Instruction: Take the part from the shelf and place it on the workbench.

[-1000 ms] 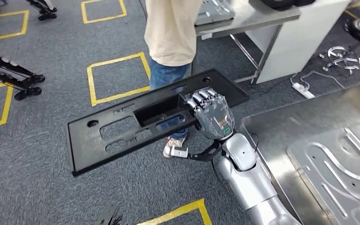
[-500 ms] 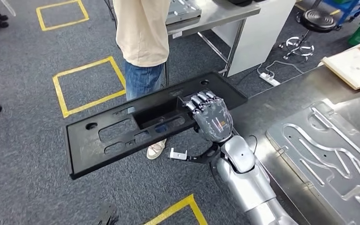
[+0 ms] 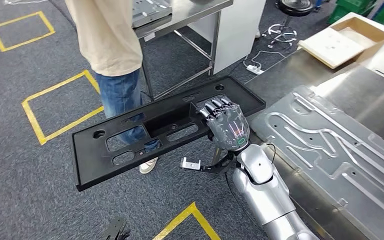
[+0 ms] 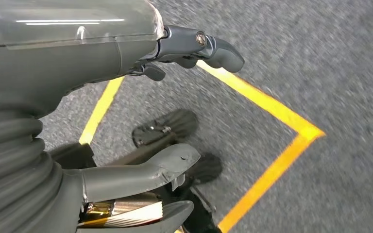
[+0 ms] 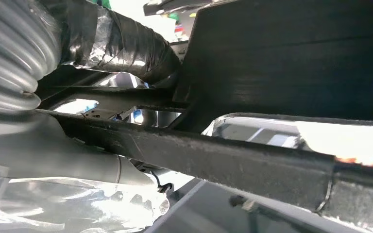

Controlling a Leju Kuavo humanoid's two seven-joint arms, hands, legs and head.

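Observation:
The part is a long flat black plastic panel (image 3: 130, 142) with several cut-outs and a recessed pocket in its middle. My right hand (image 3: 226, 125) grips its near long edge from below, fingers hooked over the rim, and carries it level above the grey carpet. Its right end hangs just over the corner of the steel workbench (image 3: 300, 70). Close up in the right wrist view, the panel's underside (image 5: 291, 63) runs across my hand (image 5: 77, 160). My left hand (image 4: 126, 97) hangs over the floor with its fingers apart and holds nothing.
A person (image 3: 107, 45) in a beige top and jeans stands just behind the panel. A grooved metal plate (image 3: 340, 145) lies on the workbench, with a flat wooden box (image 3: 342, 40) beyond it. A steel table (image 3: 180, 17) stands behind the person; yellow tape squares (image 3: 62, 107) mark the carpet.
The camera has turned right, so the workbench fills more of the picture and the person has slid left. My right hand keeps the same grip on the panel.

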